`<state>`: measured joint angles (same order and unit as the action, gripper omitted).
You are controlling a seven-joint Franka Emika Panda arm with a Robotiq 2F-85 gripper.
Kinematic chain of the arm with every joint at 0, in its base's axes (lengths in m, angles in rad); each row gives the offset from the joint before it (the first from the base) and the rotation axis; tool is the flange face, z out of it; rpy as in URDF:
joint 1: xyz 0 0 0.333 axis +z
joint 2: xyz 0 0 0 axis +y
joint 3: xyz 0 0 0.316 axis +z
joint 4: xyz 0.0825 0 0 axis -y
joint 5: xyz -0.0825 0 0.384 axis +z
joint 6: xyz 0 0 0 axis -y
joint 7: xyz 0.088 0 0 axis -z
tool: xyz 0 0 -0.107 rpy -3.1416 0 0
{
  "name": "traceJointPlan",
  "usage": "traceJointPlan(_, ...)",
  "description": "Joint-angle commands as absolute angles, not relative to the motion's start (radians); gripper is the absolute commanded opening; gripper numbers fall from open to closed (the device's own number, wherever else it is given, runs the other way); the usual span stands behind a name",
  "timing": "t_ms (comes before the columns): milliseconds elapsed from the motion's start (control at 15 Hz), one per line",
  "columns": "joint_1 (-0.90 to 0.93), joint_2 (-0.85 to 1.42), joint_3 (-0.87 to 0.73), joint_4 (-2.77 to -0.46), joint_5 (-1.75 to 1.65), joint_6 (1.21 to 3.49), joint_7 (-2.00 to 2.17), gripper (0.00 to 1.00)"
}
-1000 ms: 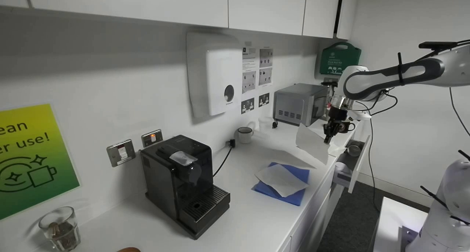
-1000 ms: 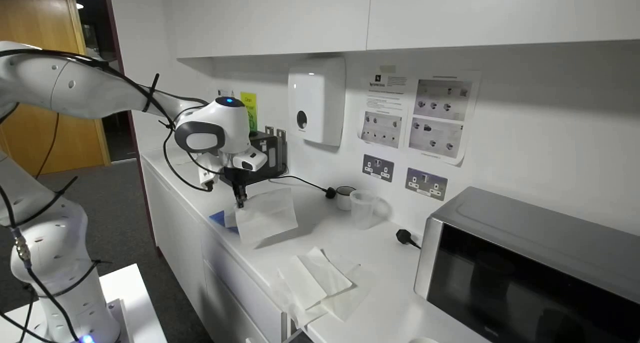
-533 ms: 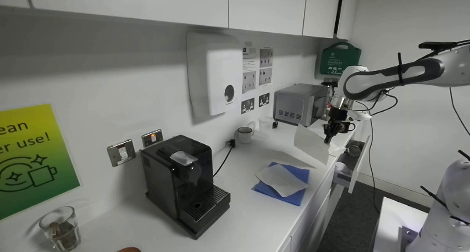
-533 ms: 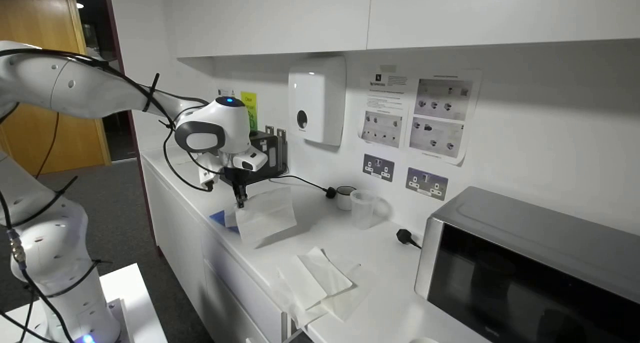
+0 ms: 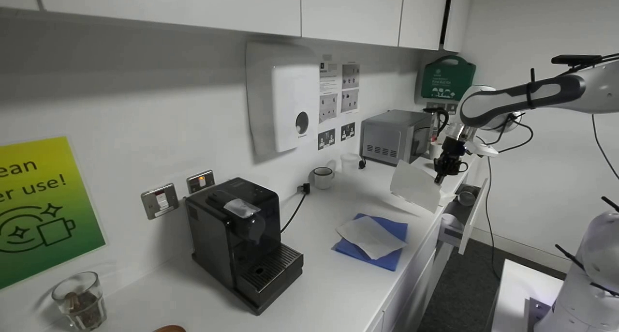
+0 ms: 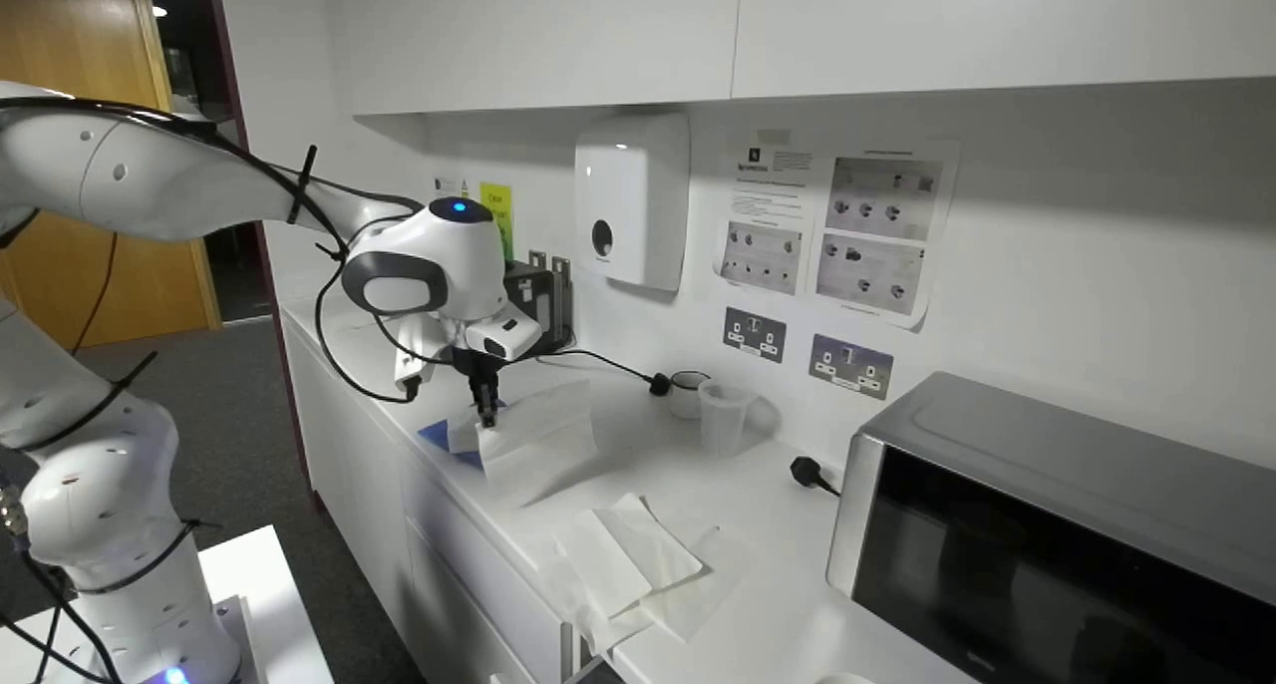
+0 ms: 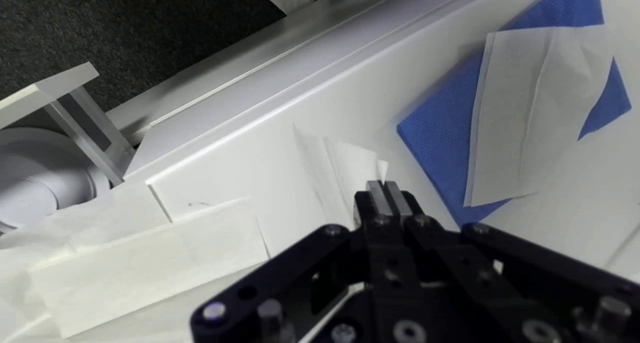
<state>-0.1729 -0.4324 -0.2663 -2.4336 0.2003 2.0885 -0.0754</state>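
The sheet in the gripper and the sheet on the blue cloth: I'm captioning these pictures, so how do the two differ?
The held sheet is pinched near an edge by the gripper; nothing grips the resting sheet.
The held sheet slants, partly raised above the counter; the resting sheet lies nearly flat across the blue cloth.
Both are thin, white and paper-like.

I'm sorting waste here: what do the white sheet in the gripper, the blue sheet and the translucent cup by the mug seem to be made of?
The white sheet in the gripper: probably matt paper, thin and creased.
The blue sheet: perhaps non-woven fabric, matt, with a fine dotted texture.
The translucent cup: likely smooth plastic, cloudy and partly see-through.
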Motion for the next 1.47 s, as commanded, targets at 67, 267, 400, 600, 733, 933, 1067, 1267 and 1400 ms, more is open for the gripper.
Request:
traceJointPlan(67,-0.237,-0.418,-0.343,-2.396,0.278,2.091,-0.053,0.0)
traceJointPlan(267,-0.269,-0.401,-0.387,-2.378,0.319,2.092,-0.052,0.0)
traceJointPlan(400,-0.284,-0.387,-0.41,-2.371,0.342,2.097,-0.055,0.0)
traceJointPlan(600,-0.3,-0.353,-0.435,-2.361,0.363,2.104,-0.06,0.0)
traceJointPlan(733,-0.314,-0.312,-0.452,-2.354,0.367,2.111,-0.067,0.0)
traceJointPlan(933,-0.33,-0.248,-0.479,-2.344,0.379,2.115,-0.076,0.0)
traceJointPlan(1067,-0.34,-0.211,-0.491,-2.338,0.393,2.11,-0.081,0.0)
traceJointPlan(1267,-0.346,-0.164,-0.492,-2.326,0.427,2.103,-0.079,0.0)
traceJointPlan(1400,-0.343,-0.141,-0.481,-2.318,0.45,2.104,-0.075,0.0)
